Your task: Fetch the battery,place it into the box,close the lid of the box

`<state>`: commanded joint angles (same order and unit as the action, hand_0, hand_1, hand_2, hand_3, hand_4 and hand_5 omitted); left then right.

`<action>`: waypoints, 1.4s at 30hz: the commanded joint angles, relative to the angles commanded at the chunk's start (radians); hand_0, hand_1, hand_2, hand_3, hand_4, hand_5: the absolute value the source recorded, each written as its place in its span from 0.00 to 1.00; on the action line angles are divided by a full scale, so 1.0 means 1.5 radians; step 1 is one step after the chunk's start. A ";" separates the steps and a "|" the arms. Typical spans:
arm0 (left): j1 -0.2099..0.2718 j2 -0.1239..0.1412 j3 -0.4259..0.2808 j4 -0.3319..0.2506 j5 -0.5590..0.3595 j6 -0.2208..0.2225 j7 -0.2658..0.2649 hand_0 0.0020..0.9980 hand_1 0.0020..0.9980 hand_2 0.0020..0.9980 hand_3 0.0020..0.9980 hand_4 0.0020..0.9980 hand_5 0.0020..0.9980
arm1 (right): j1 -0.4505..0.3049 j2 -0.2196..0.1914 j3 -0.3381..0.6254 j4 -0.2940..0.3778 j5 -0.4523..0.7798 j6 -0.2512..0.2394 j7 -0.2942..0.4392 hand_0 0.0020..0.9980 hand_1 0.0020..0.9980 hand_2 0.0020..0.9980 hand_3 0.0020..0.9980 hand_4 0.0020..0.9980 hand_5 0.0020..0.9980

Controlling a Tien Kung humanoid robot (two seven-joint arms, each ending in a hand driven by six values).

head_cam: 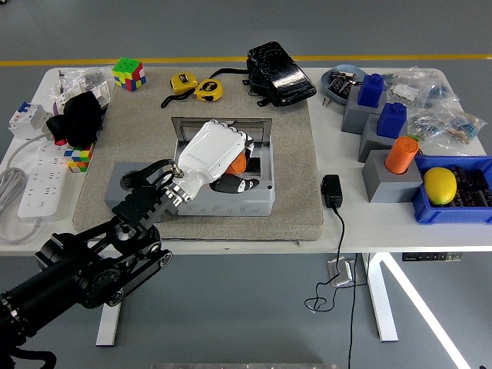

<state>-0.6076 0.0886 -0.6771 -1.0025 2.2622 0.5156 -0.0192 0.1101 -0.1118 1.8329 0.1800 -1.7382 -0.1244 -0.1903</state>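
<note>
My left hand [234, 174], white-backed with black fingers, comes in from the lower left and sits over the open grey box [231, 203] on the beige mat. Its fingers are curled around an orange battery [240, 162], which shows just beyond the knuckles, low inside the box opening. The box's lid [221, 123] stands open at the far side, partly hidden by the hand. The inside of the box beneath the hand is hidden. My right arm is out of the picture.
Two yellow tape measures [197, 87] and a black pouch [280, 73] lie behind the box. A power strip [37, 181] and Rubik's cubes [127, 73] are on the left. Grey blocks [388, 177], a blue bin with a lemon [440, 185] and a black adapter [332, 191] are on the right.
</note>
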 joint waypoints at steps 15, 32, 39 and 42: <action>-0.006 -0.020 -0.006 0.028 -0.018 0.012 -0.015 0.02 0.00 0.06 0.06 0.80 0.12 | 0.003 0.001 -0.008 0.000 0.008 0.000 0.001 0.85 0.85 0.82 0.87 1.00 1.00; -0.003 -0.023 -0.005 0.039 -0.041 0.011 -0.042 0.03 0.02 0.08 0.08 0.82 0.13 | 0.006 0.001 -0.012 0.000 0.012 0.000 0.001 0.85 0.85 0.82 0.87 1.00 1.00; -0.003 -0.023 -0.013 0.038 -0.055 -0.021 -0.050 0.18 0.28 0.32 0.32 1.00 0.37 | 0.006 0.001 -0.013 0.000 0.012 0.001 0.000 0.85 0.85 0.82 0.87 1.00 1.00; -0.002 -0.024 -0.016 0.040 -0.055 -0.030 -0.052 0.18 0.28 0.32 0.32 1.00 0.37 | 0.006 0.001 -0.015 0.000 0.014 0.001 0.000 0.85 0.85 0.82 0.87 1.00 1.00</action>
<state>-0.6107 0.0522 -0.7015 -0.9425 2.1790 0.4707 -0.0970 0.1184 -0.1105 1.8104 0.1800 -1.7170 -0.1222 -0.1903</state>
